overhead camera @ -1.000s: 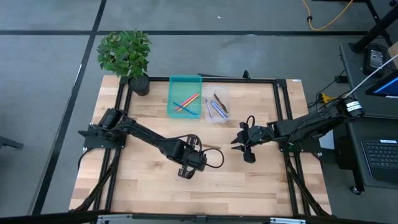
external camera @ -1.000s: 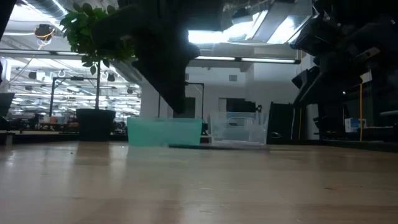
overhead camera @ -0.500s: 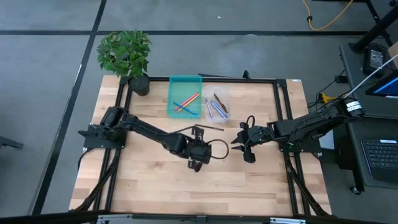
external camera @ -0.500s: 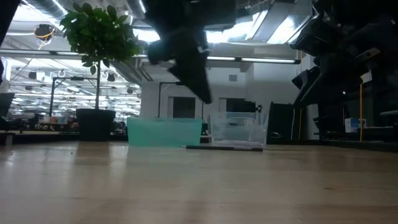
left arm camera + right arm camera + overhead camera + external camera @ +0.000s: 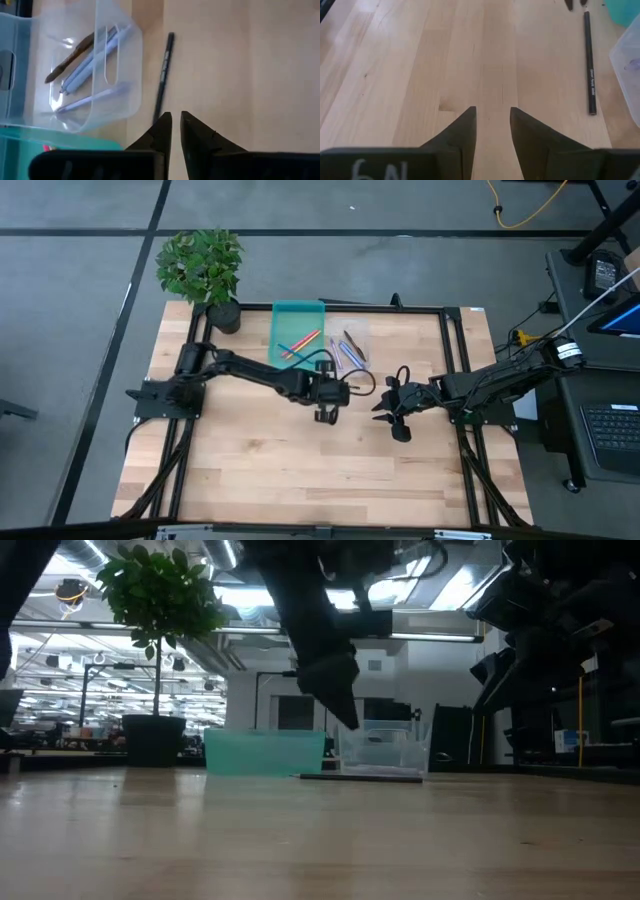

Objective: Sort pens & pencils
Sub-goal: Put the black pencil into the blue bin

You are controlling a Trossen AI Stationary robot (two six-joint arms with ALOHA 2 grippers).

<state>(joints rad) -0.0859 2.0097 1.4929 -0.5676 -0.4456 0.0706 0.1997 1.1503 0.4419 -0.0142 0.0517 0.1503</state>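
Left gripper (image 5: 176, 131) hung over the table (image 5: 400, 470) with its fingers (image 5: 161, 131) slightly parted, holding nothing. We saw a black pencil (image 5: 163, 75) lying on the wood just ahead of its tips, beside the clear tray (image 5: 115, 95) that held other pens. Farther off, the teal tray (image 5: 297, 313) held coloured ones. Our right gripper (image 5: 492, 125) waited nearby, fingers spread and empty.

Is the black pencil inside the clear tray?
No. The black pencil lies flat on the table, just outside the clear tray, in the left wrist view.
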